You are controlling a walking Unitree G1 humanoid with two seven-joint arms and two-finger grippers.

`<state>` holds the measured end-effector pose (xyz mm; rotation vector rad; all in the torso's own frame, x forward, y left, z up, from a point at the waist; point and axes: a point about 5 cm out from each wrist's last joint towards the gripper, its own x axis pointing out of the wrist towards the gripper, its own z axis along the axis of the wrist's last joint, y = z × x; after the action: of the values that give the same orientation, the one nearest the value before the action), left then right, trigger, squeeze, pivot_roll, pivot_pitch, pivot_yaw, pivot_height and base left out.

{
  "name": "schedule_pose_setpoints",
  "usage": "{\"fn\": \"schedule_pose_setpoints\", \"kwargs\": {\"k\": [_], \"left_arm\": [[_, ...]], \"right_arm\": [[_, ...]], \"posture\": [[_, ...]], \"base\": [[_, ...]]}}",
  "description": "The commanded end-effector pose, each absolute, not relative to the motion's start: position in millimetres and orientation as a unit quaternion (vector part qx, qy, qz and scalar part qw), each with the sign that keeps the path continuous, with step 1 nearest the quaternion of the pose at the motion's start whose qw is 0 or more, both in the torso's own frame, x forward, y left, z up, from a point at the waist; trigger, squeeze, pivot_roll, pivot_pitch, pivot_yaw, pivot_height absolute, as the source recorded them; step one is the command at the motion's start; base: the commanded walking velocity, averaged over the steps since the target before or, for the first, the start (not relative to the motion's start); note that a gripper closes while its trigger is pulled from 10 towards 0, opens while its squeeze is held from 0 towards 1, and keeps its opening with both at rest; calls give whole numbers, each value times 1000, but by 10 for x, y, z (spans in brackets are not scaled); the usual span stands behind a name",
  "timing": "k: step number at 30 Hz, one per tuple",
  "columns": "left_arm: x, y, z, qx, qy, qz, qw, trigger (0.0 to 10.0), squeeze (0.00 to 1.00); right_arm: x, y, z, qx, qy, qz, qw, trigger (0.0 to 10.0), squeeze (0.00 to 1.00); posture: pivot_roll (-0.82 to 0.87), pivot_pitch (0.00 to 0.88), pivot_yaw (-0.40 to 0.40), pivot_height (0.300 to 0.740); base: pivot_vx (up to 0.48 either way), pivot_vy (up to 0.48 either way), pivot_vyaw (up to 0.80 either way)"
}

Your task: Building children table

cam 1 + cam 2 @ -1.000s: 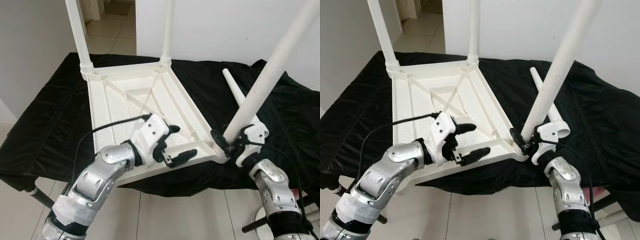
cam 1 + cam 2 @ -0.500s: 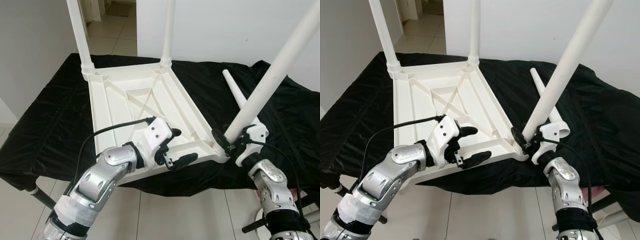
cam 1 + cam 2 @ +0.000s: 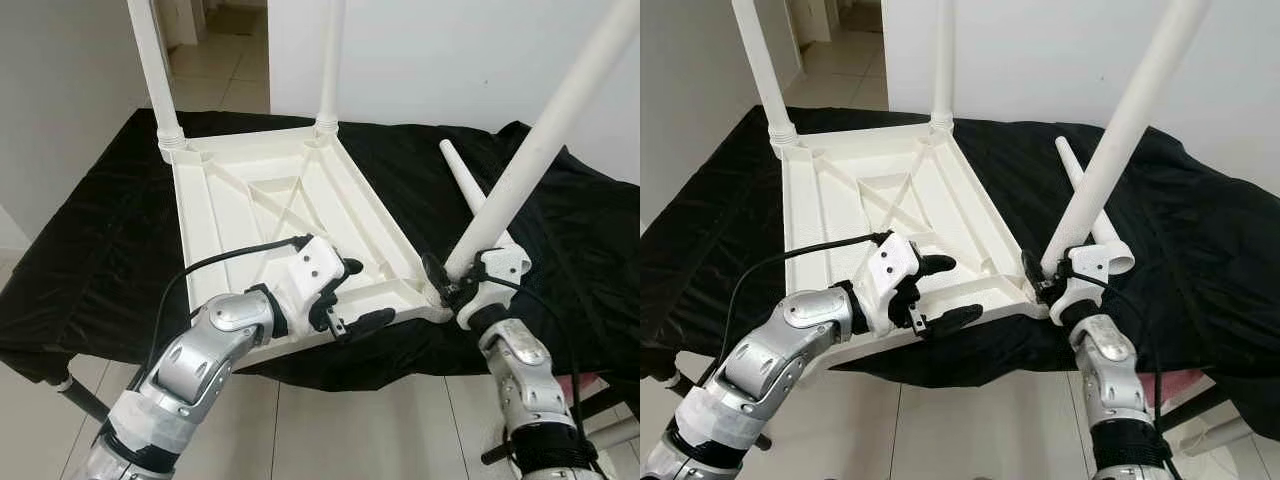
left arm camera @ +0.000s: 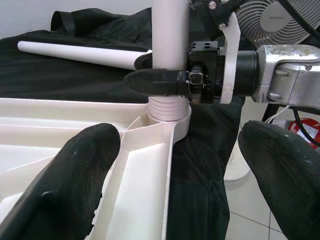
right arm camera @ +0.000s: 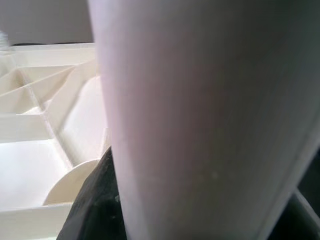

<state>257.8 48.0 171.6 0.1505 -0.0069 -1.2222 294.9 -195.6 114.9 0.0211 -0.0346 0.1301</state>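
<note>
The white tabletop (image 3: 290, 225) lies upside down on a black cloth (image 3: 100, 240) that covers the work surface, its ribbed underside facing up so that the corner sockets can take legs. Two legs already stand upright in the sockets at the tabletop's far corners, the far-left leg (image 3: 148, 60) and the far-right leg (image 3: 330, 60). A third leg (image 3: 530, 160) meets the tabletop's near right corner socket (image 4: 170, 112), its ribbed end seated in the collar there while the shaft leans away from the tabletop, up and outward; judging by that tilt, it is not yet squared up or fully driven home. The right gripper (image 3: 452, 285) is clamped around this leg just above the socket, low on the shaft, probably so it can steer the end into the collar. The left gripper (image 3: 352, 295) hovers at the tabletop's near edge with its fingers spread wide on either side of the rim and grasping nothing; it looks placed to brace the tabletop against the push of the leg, though whether it presses on the plastic cannot be told. A fourth leg (image 3: 470, 185) lies loose on the cloth just beyond the tabletop's right side, behind the gripped leg, presumably waiting for the near left corner.
</note>
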Motion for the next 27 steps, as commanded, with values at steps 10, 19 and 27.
{"fn": "schedule_pose_setpoints", "kwargs": {"k": [10, 19, 27], "left_arm": [[2612, 500, 1705, 77, -3, -563, 823, 10000, 0], [2618, 495, 1709, 77, -7, -562, 824, 10000, 0], [2629, 493, 1718, 79, -10, -562, 824, 10000, 0]], "right_arm": [[2842, -1820, 960, 50, 41, -107, 992, 10000, 0], [2801, -1642, 1015, 81, 29, -166, 982, 10000, 0], [2796, -1592, 1136, 85, -9, -138, 987, 10000, 1000]], "posture": [[-43, 0, -42, 740], [-36, 0, -52, 740], [-36, 0, -51, 740]], "base": [[0, 0, 0], [0, 0, 0], [0, 0, 0]]}}
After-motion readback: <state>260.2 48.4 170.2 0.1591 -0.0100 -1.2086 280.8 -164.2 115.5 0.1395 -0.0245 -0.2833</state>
